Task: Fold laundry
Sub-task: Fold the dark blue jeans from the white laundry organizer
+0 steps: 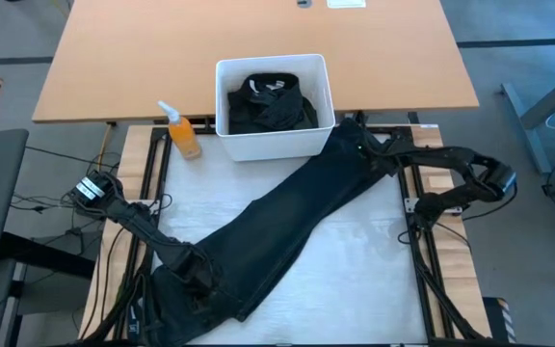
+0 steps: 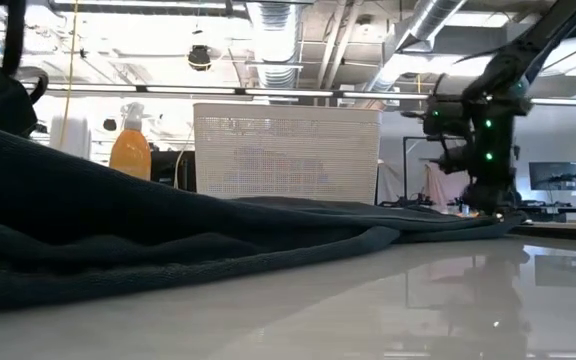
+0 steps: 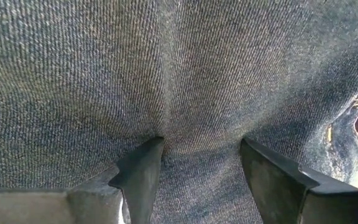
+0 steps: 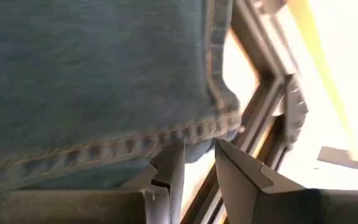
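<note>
Dark denim garment [image 1: 287,222] stretched diagonally across the white bench [image 1: 355,280], from the near left corner up to the far right corner beside the bin [image 1: 229,106]. Stitched hem and seams visible close up in the right wrist view [image 4: 104,93], twill weave in the left wrist view [image 3: 166,74]. More dark laundry [image 1: 270,101] heaped inside the white bin, which stands at the far edge of the bench. Orange spray bottle [image 1: 183,133] just left of the bin.

Left gripper [image 1: 193,275] down on the near left end of the garment, jaws part open with the fingers [image 3: 143,171] pressed into the cloth, fabric lying between them; no closed pinch visible.

Right gripper [image 1: 366,146] at the far right end of the garment, by the bench's metal frame [image 1: 414,202]. Jaws partly closed, a narrow gap between the fingers [image 4: 166,171], tips right at the hem; cannot tell whether the hem is actually pinched or only touched.

In the low view, garment [image 2: 168,235] lying in low folds across the bench, bin [image 2: 286,150] behind it, bottle [image 2: 130,145] to its left, right arm [image 2: 488,130] coming down at the cloth's far end.
</note>
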You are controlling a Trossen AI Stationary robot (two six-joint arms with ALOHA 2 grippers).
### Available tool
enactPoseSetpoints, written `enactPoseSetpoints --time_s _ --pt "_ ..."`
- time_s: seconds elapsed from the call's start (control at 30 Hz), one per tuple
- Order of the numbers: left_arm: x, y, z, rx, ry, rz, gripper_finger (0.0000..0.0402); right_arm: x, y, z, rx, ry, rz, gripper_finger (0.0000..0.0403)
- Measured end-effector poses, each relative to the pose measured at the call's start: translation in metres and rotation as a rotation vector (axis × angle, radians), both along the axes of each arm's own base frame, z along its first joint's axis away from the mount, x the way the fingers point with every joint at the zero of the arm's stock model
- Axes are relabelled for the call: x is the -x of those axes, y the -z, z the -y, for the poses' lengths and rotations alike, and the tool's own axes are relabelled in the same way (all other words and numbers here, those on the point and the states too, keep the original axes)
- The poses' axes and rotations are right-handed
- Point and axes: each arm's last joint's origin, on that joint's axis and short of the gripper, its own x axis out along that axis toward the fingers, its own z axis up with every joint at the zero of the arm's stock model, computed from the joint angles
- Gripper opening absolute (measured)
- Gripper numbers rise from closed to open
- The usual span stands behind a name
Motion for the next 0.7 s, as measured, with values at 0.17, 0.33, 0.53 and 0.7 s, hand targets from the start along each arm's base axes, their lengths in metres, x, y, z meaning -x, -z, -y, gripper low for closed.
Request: enactPoseSetpoints --time_s 0.17,0.33,0.53,0.7 --pt "0.0 0.0 0.0 0.002 -0.001 0.002 0.0217 -0.014 -0.02 -0.023 -0.119 -0.107 0.13 0.0118" --pt "0.0 0.0 0.0 0.003 -0.011 0.001 0.0217 -0.02 -0.02 -0.035 -0.183 -0.179 0.166 0.0118" --pt "0.002 0.0 0.004 0.013 0.001 -0.002 0.0217 -0.025 -0.003 -0.032 -0.333 -0.202 0.16 0.0118" --pt "0.002 0.0 0.005 0.017 0.006 -0.002 0.0217 -0.025 0.015 -0.022 -0.407 -0.159 0.113 0.0118"
